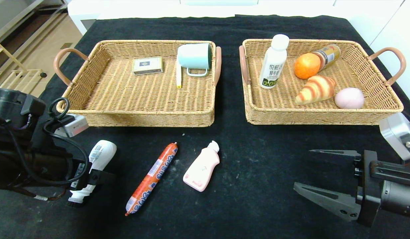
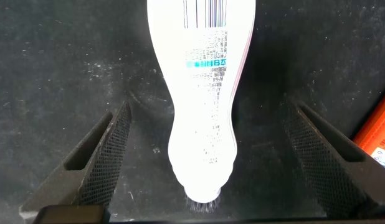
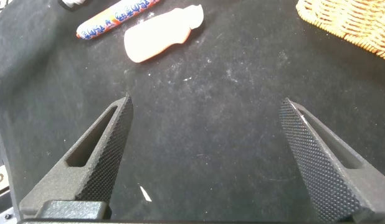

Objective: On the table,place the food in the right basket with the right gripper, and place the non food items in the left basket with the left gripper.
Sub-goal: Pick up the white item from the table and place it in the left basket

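Since the white bottle (image 2: 204,93) was no food, the left gripper (image 2: 205,165) straddled it at the near left, jaws spread, not yet clamped; the right gripper (image 1: 319,174) waited near right, also spread.
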`<control>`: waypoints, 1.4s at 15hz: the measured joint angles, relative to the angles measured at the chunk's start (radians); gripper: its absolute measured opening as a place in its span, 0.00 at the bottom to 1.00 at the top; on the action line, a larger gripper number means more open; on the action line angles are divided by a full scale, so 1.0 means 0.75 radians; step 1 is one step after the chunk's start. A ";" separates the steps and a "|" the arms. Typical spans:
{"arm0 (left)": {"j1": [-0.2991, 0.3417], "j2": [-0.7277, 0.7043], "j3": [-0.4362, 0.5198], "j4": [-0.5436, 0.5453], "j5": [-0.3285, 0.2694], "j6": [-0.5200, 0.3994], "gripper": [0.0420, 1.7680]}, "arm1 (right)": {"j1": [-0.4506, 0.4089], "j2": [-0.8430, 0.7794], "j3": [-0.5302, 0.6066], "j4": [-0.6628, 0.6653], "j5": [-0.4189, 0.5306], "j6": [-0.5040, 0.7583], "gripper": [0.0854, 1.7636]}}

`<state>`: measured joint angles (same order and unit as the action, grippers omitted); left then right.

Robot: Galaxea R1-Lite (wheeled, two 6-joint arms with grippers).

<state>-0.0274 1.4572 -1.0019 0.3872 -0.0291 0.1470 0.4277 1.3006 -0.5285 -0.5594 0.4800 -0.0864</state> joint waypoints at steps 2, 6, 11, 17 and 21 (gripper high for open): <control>0.000 0.002 0.001 0.000 0.001 0.001 0.86 | 0.002 0.000 0.001 0.000 0.000 0.000 0.97; 0.000 0.004 -0.001 0.001 0.001 0.003 0.52 | 0.003 -0.001 0.007 -0.001 0.002 -0.003 0.97; 0.000 0.005 0.006 -0.002 0.001 0.005 0.31 | 0.004 -0.002 0.011 0.000 0.002 -0.004 0.97; 0.000 0.010 0.004 -0.001 -0.001 0.006 0.31 | 0.004 0.000 0.011 0.000 0.003 -0.005 0.97; 0.000 0.007 0.025 -0.010 -0.007 0.005 0.31 | 0.005 0.000 0.014 -0.001 0.003 -0.005 0.97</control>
<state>-0.0272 1.4628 -0.9832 0.3800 -0.0345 0.1509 0.4315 1.3009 -0.5177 -0.5598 0.4823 -0.0902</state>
